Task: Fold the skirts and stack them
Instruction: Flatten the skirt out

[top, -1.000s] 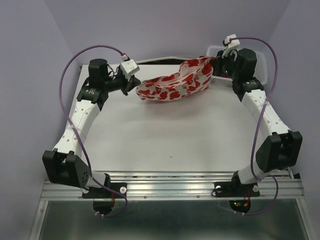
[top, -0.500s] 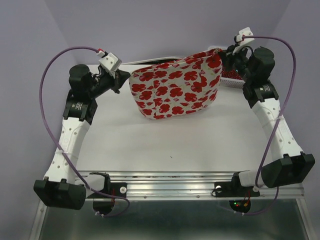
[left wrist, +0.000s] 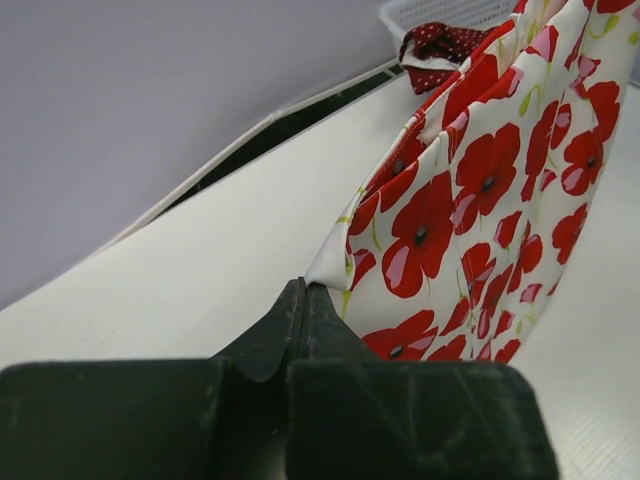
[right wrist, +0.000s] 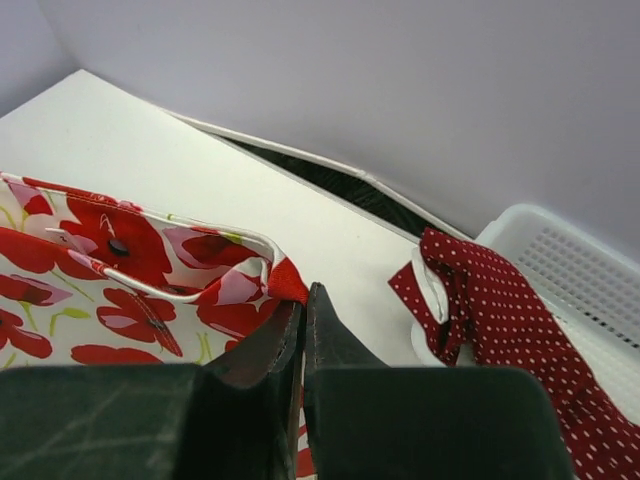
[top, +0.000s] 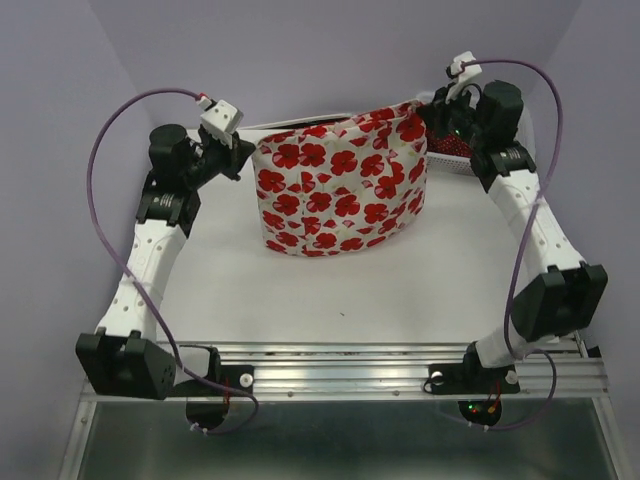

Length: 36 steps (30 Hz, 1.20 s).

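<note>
Both top corners of the poppy skirt (top: 340,190) are pinched tight: left gripper (left wrist: 302,298) on one, right gripper (right wrist: 303,300) on the other. The dotted skirt (right wrist: 500,310) drapes over the basket (right wrist: 590,268).

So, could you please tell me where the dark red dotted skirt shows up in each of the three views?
Top external: dark red dotted skirt, upper right, mostly hidden.
Left wrist: the skirt, top centre, behind the poppy skirt.
Right wrist: the skirt, lower right.
Shared landmark: the white lattice basket it drapes over.
</note>
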Each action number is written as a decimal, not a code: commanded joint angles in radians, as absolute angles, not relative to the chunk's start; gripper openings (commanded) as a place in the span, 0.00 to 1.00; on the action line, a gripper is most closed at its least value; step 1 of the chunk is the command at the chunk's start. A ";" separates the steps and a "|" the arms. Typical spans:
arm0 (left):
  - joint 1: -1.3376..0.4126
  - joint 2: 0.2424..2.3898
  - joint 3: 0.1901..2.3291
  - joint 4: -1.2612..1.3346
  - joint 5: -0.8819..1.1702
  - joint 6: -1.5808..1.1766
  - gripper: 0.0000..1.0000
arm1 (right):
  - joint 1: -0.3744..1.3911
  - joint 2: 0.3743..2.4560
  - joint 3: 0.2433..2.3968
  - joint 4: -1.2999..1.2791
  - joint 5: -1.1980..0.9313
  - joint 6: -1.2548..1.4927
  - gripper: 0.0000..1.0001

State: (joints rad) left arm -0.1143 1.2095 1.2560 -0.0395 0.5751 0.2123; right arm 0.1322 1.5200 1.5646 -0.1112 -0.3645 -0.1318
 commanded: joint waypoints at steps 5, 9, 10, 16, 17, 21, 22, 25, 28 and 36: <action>-0.017 1.455 1.526 0.165 0.544 0.196 0.00 | 0.130 1.878 2.001 -0.067 -0.436 -0.060 0.01; 0.054 1.569 1.741 0.147 0.578 0.175 0.00 | 0.149 2.035 2.271 -0.097 -0.449 -0.035 0.01; 0.070 1.581 1.800 0.137 0.584 0.181 0.00 | 0.149 2.055 2.314 -0.089 -0.451 -0.028 0.01; 0.092 1.557 1.760 0.114 0.649 0.270 0.00 | 0.167 2.082 2.314 -0.015 -0.520 -0.002 0.01; 0.092 1.540 1.718 0.114 0.666 0.288 0.00 | 0.176 2.068 2.269 -0.012 -0.534 -0.014 0.01; 0.091 1.431 1.443 0.100 0.754 0.455 0.00 | 0.201 1.955 1.946 0.048 -0.623 -0.153 0.01; 0.092 1.377 1.374 0.092 0.770 0.503 0.00 | 0.201 1.930 1.878 0.040 -0.674 -0.197 0.01; 0.075 1.269 1.089 -0.053 0.833 0.800 0.00 | 0.210 1.832 1.621 -0.047 -0.725 -0.394 0.04; 0.037 1.136 0.903 -0.308 0.853 1.177 0.07 | 0.210 1.709 1.392 -0.241 -0.729 -0.748 0.13; 0.005 0.672 0.699 -0.723 0.764 1.577 0.81 | 0.210 1.309 1.032 -0.476 -0.545 -1.115 1.00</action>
State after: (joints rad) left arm 0.0017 0.8307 0.6884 -0.5968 0.7597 1.3792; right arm 0.2073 1.4567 1.0416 -0.4358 -0.6289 -0.9085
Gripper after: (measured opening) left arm 0.780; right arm 0.992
